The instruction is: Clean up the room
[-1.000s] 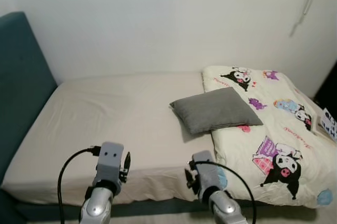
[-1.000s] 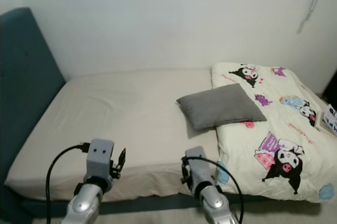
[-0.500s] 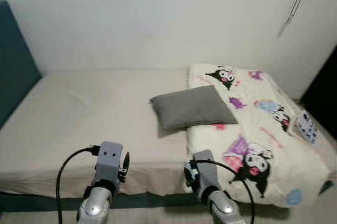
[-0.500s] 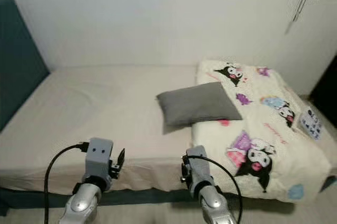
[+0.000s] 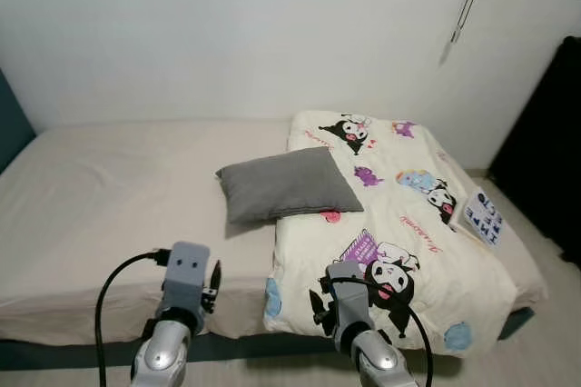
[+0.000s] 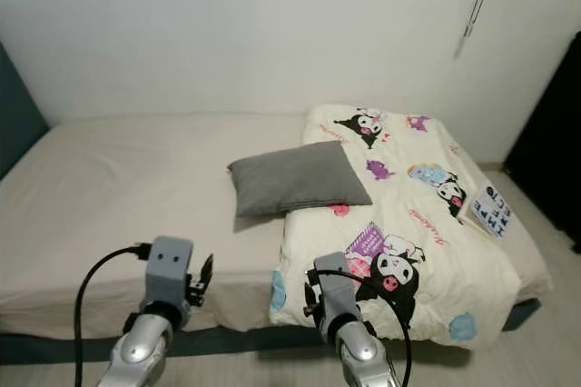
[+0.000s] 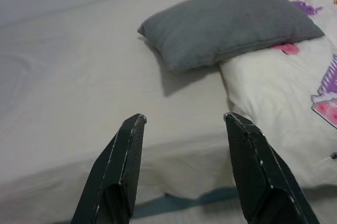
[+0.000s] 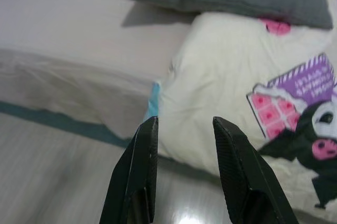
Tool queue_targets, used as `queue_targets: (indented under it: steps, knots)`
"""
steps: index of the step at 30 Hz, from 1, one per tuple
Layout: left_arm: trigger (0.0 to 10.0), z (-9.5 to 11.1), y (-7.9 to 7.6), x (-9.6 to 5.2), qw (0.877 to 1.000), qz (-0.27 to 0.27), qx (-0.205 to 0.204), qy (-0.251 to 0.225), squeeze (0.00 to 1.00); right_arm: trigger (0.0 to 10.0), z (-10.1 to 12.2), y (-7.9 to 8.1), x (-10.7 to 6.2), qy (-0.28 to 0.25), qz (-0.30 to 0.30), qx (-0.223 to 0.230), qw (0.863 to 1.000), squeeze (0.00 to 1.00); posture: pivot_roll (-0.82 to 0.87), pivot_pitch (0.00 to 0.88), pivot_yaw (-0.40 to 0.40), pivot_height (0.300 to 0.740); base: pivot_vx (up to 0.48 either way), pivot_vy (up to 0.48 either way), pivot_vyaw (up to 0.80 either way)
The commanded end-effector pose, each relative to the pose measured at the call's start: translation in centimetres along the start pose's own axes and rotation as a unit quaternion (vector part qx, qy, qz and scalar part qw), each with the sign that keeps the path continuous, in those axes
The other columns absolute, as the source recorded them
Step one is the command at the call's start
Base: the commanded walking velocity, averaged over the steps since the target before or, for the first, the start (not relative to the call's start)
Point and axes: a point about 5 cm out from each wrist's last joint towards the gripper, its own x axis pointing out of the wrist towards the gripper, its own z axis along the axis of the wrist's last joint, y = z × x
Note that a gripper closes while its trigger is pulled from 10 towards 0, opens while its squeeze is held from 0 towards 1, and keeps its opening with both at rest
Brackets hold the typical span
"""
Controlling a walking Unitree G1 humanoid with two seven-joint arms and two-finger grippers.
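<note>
A grey pillow [image 5: 286, 184] lies near the middle of the bed [image 5: 118, 187], its right part resting on the edge of a folded cream quilt [image 5: 399, 223] printed with black-and-white cartoon characters, pink and purple patches and blue spots. The pillow is plump, roughly rectangular and turned at a slight angle to the bed's edges; it hides part of the quilt's left border, and a pink mark peeks out just under its corner. The quilt covers the right end of the mattress and hangs over the near side, so the mattress edge below it is hidden. A small white card with dark blue lettering [image 5: 482, 216] lies on the bed at the quilt's far right edge; the lettering is too small to read. The left half of the bed is bare beige sheet, slightly creased, with a strip of teal headboard [image 5: 11, 124] cut off at the left border. A white wall [image 5: 227, 33] runs behind the bed, with a thin pale cord hanging at the upper right; a dark opening stands at the far right.

The left gripper [image 7: 184, 121] hovers before the bed's near edge with its fingers spread wide and nothing between them. The right gripper [image 8: 181, 124] hangs near the quilt's overhanging corner above the pale floor [image 8: 63, 182], fingers parted more narrowly, holding nothing.
</note>
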Motion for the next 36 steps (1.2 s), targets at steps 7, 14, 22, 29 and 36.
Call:
queue_targets:
  steps: [7,14,22,29,36]
  knots:
    - [10.0,-0.3,0.33,-0.07,1.0,0.008,-0.006,0.012,0.0,10.0,-0.15,0.05,-0.01,0.006,0.002,-0.003,1.0,0.0,-0.01,0.052,-0.042,0.735,0.0,0.0,0.0]
    - [10.0,-0.51,0.52,0.14,1.0,0.014,0.001,0.022,0.0,10.0,-0.04,-0.03,0.02,0.005,0.003,-0.005,1.0,0.0,-0.01,0.047,-0.043,0.735,0.0,0.0,0.0]
    - [10.0,-0.27,0.6,0.14,1.0,0.015,-0.005,0.012,0.0,10.0,-0.01,-0.03,0.01,0.005,0.004,-0.004,1.0,0.0,-0.02,0.042,-0.043,0.735,0.031,0.0,0.0]
    - [10.0,-0.16,0.57,0.19,1.0,0.017,-0.011,0.01,0.0,10.0,0.01,-0.08,0.01,0.005,0.006,-0.004,1.0,0.0,-0.02,0.043,-0.045,0.735,0.293,0.0,0.0]
    - [10.0,-0.19,0.53,0.15,1.0,0.016,-0.013,0.01,0.0,10.0,0.01,-0.1,-0.02,0.005,0.006,-0.005,1.0,0.0,-0.02,0.044,-0.046,0.735,0.365,0.0,0.0]
